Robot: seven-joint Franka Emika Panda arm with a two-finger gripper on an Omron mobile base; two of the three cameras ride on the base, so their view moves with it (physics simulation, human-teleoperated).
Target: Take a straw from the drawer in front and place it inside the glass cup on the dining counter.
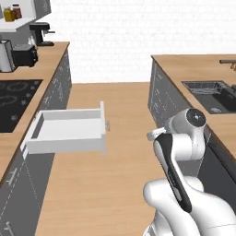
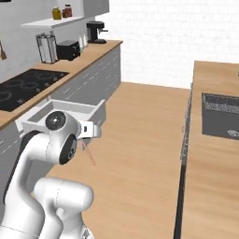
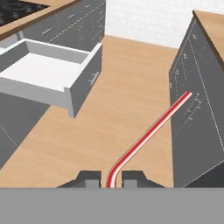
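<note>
My gripper (image 3: 111, 178) is shut on the straw (image 3: 148, 131), a thin red-pink tube that bends just past the fingertips (image 3: 92, 177) and points toward the grey cabinets under the dining counter (image 3: 210, 26). In the right base view the straw (image 2: 88, 154) hangs slanting below the hand, over the wood floor in the aisle. The white drawer (image 3: 48, 72) stands pulled open to the left, its pale inside bare; it is also seen as the drawer (image 1: 64, 129) and the drawer (image 2: 60, 114). The glass cup is out of view.
The dining counter (image 2: 214, 158) carries a dark inset sink (image 2: 219, 121) and a faucet (image 1: 228, 62). On the other counter are a black cooktop (image 1: 14, 99), a toaster (image 1: 25, 55) and a coffee machine (image 1: 41, 34). Wood floor (image 1: 120, 161) runs between them.
</note>
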